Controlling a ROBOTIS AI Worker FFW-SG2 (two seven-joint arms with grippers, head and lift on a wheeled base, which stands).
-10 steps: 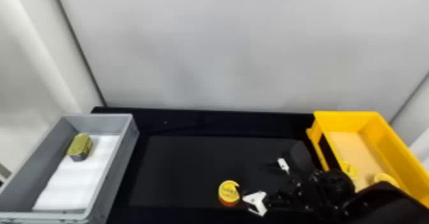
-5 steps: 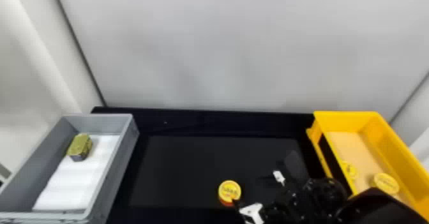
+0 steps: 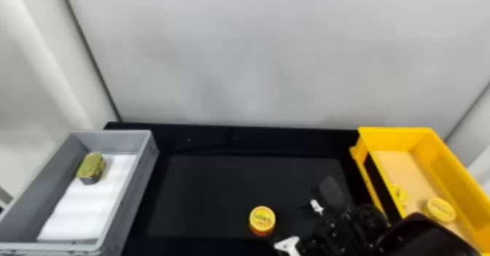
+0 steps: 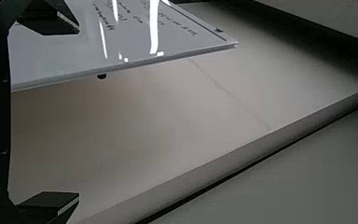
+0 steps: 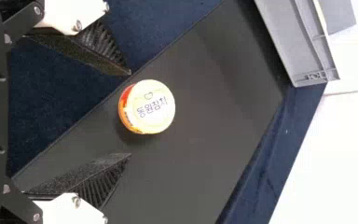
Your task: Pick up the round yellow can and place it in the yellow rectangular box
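The round yellow can (image 3: 262,218) stands upright on the counter (image 3: 218,197), left of the yellow rectangular box (image 3: 395,138) and lined up with the gap of the right gripper (image 3: 287,222), whose jaws are wide. The left gripper's (image 4: 79,113) jaws are spread too.

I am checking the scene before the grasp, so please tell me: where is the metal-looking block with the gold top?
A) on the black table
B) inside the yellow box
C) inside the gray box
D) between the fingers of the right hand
C: the block rests on the white lining within the walls of the gray box.
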